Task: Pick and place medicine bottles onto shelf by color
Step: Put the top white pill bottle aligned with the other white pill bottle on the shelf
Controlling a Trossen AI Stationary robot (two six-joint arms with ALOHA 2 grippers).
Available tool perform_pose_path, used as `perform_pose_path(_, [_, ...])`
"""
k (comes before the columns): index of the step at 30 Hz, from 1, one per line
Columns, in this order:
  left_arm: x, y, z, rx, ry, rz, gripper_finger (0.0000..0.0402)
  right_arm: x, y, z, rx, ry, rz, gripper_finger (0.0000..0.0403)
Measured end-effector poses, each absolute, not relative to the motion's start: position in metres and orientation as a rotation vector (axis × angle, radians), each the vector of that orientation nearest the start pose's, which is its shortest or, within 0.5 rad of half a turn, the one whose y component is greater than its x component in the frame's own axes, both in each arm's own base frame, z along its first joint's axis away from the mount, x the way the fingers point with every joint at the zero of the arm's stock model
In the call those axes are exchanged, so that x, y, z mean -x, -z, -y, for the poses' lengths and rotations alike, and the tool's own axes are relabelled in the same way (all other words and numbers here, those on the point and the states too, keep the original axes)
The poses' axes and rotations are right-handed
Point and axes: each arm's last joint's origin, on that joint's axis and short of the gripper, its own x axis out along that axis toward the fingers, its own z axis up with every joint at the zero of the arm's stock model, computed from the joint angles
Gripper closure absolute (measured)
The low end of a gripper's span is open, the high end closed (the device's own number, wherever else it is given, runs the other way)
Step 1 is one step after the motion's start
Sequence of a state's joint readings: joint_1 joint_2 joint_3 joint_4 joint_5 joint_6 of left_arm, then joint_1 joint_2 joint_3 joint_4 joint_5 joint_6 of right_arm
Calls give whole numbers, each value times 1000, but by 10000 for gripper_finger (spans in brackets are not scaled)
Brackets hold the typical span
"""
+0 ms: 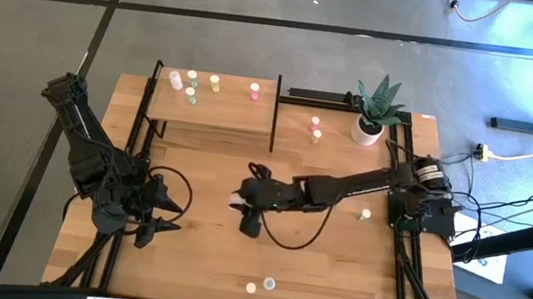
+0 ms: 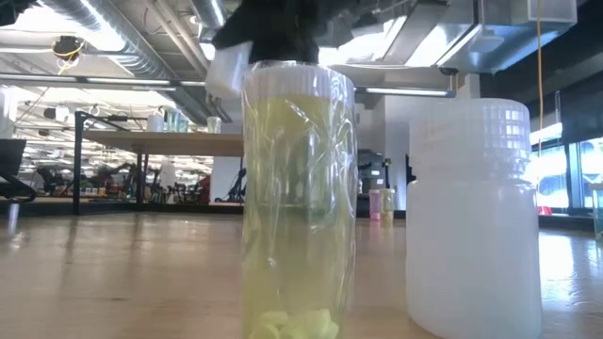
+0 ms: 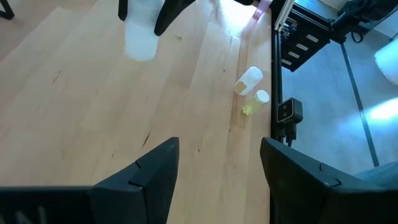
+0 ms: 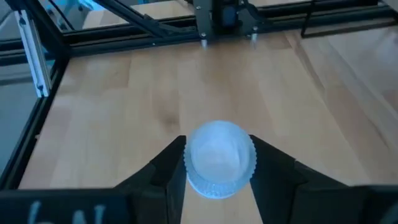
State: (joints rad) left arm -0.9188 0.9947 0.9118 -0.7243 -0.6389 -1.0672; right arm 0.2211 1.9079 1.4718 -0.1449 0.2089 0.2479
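White-capped bottle (image 4: 219, 158) btwn right gripper (image 4: 217, 163) fingers, arm outstretched.

From above I saw the light-wood worktop (image 1: 203, 263) standing on grey floor (image 1: 258, 48) crossed by dark seams. Cables (image 1: 516, 213) trailed over the floor on the right. Looking level across the room, I saw a raised wooden shelf on the left, exposed ducts (image 2: 122, 28) overhead, strip lights (image 2: 94, 82) glowing, and bright windows (image 2: 551, 155) on the right.
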Motion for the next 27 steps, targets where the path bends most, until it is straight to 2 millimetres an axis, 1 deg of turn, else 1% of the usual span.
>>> perform_pose_path(2, [-128, -299, 139, 463, -64, -629, 182, -437, -255, -92, -99, 50, -561, 259])
perform_pose_path(6, [-128, -299, 140, 465, -61, -630, 182, -459, -254, -96, -99, -19, -569, 258])
perform_pose_path(9, [-126, -299, 141, 468, -41, -643, 182, -474, -243, -98, -107, -43, -586, 258])
perform_pose_path(14, [-123, -299, 144, 488, -23, -656, 182, -498, -217, -97, -112, -52, -623, 257])
perform_pose_path(17, [-121, -299, 146, 485, -9, -659, 182, -507, -197, -93, -106, -40, -657, 257])
perform_pose_path(21, [-119, -299, 147, 482, -2, -661, 182, -513, -174, -89, -103, -25, -703, 257])
perform_pose_path(24, [-119, -299, 147, 482, -3, -661, 182, -514, -167, -88, -104, -21, -715, 257])
perform_pose_path(27, [-120, -299, 147, 481, -3, -662, 182, -514, -167, -88, -102, -22, -710, 256])
